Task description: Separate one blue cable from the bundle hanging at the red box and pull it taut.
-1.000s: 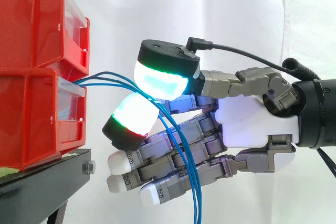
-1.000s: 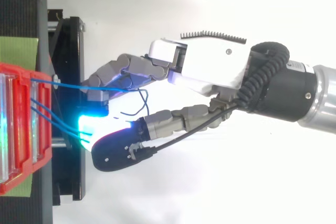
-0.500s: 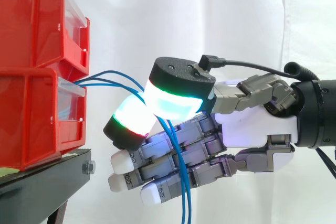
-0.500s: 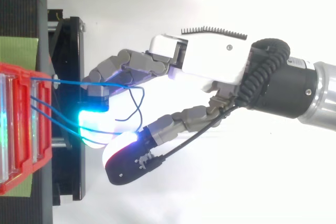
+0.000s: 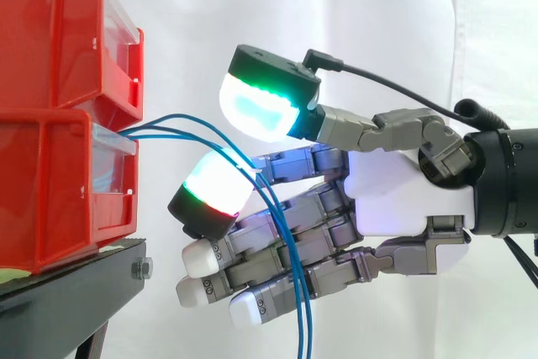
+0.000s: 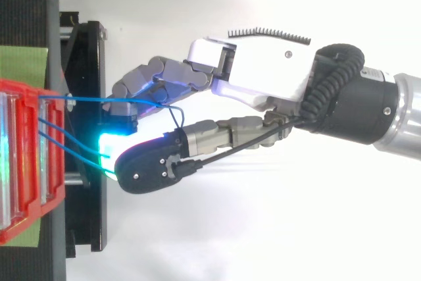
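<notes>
While blue cables [image 5: 292, 250] drape across its fingers [image 5: 252, 245], hand [image 5: 403, 199] beside red box [image 5: 50, 182] unclenched.

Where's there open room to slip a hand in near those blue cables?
Free: above the cables, between the upper red bin and the robot hand's raised thumb; also under the hand, right of the hanging strands. Crowded: the gap from lower bin to the fingertips, where cables cross.
</notes>
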